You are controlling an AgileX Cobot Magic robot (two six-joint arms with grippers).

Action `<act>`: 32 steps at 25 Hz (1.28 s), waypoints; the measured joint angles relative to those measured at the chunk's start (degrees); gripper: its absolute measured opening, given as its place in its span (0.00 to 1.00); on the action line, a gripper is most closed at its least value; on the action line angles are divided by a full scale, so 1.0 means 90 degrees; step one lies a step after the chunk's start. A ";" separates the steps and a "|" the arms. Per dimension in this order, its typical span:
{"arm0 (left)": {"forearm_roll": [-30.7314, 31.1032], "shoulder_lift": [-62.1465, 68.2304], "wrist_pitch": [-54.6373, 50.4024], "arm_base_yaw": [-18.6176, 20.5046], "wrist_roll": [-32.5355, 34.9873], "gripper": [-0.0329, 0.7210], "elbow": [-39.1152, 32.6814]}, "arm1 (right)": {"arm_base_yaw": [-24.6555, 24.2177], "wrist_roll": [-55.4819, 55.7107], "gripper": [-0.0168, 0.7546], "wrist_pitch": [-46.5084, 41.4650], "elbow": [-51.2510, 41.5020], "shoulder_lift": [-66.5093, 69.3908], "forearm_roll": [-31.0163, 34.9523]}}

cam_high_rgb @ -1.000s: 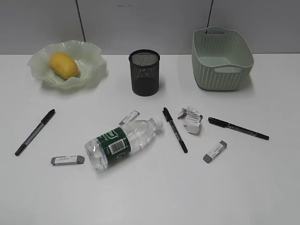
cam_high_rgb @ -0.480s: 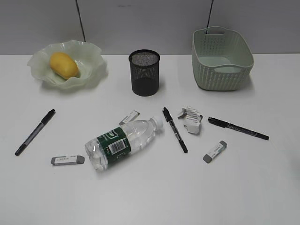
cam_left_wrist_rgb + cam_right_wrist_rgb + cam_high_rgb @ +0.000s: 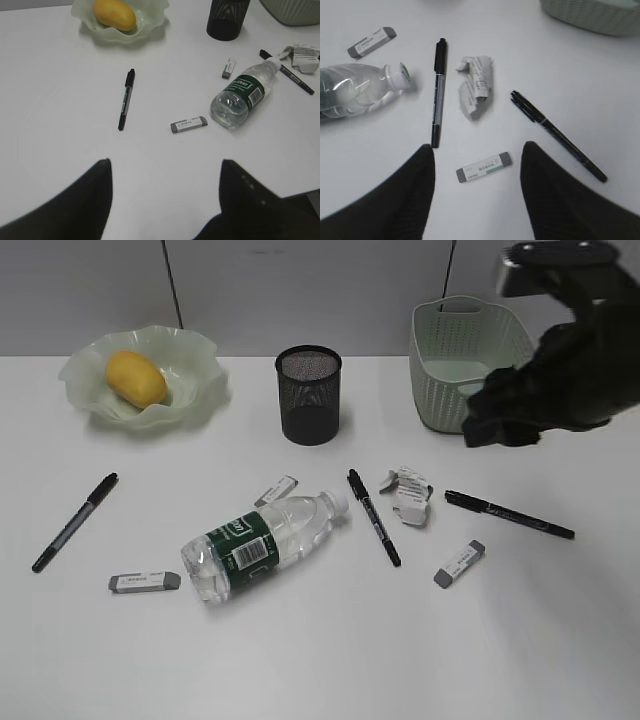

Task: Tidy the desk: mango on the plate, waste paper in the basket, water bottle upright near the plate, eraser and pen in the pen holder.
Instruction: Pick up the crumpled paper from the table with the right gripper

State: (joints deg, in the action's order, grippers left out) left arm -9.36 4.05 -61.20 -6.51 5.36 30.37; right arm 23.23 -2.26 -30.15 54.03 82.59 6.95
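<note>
The mango (image 3: pixel 134 379) lies in the wavy green plate (image 3: pixel 203 382). The water bottle (image 3: pixel 262 540) lies on its side mid-desk, cap pointing right. The waste paper (image 3: pixel 408 493) sits between two pens (image 3: pixel 373 516) (image 3: pixel 508 513); a third pen (image 3: pixel 75 521) lies far left. Erasers lie at the left (image 3: pixel 145 582), by the bottle (image 3: pixel 276 490) and at the right (image 3: pixel 459 563). The pen holder (image 3: pixel 308 395) and the basket (image 3: pixel 450 385) stand at the back. My right gripper (image 3: pixel 478 146) hangs open above the right eraser (image 3: pixel 484 167), below the paper (image 3: pixel 477 86). My left gripper (image 3: pixel 165 161) is open over bare desk, short of an eraser (image 3: pixel 188 124).
The right arm (image 3: pixel 565 355) reaches in from the upper right and covers part of the basket's right side. A grey wall backs the desk (image 3: pixel 330 650). In the left wrist view a pen (image 3: pixel 126 99) and the bottle (image 3: pixel 242 92) lie ahead.
The right arm has come into the exterior view at the upper right, in front of the basket. Nothing on the desk has moved.
</note>
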 joint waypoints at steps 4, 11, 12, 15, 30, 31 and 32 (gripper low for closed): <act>0.0000 0.0000 0.0000 0.0000 0.0000 0.72 0.0000 | 0.0071 0.0000 0.72 -0.0114 0.0615 0.1008 0.0088; 0.0000 0.0000 0.0000 0.0000 0.0000 0.72 0.0000 | 0.0071 0.0000 0.78 -0.0276 0.1460 0.2428 0.0131; 0.0000 0.0000 0.0000 0.0000 0.0000 0.72 0.0000 | 0.0071 0.0006 0.78 -0.0270 0.1581 0.2610 0.0131; 0.0000 0.0000 0.0000 0.0000 0.0000 0.72 0.0000 | 0.0071 0.0006 0.78 -0.0270 0.1866 0.3144 0.0136; 0.0000 -0.0005 0.0000 0.0000 0.0000 0.68 0.0000 | 0.0071 0.0006 0.30 -0.0308 0.2664 0.4366 0.0080; 0.0000 -0.0005 0.0000 0.0000 0.0000 0.67 0.0000 | 0.0071 0.0006 0.23 -0.0375 0.2710 0.4366 0.0068; 0.0000 -0.0005 0.0000 0.0000 0.0000 0.66 0.0000 | 0.0071 0.0006 0.18 -0.0463 0.2769 0.4366 0.0061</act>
State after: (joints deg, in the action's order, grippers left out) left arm -9.36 4.00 -61.20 -6.51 5.36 30.37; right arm 23.87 -2.21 -34.32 78.94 121.88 7.50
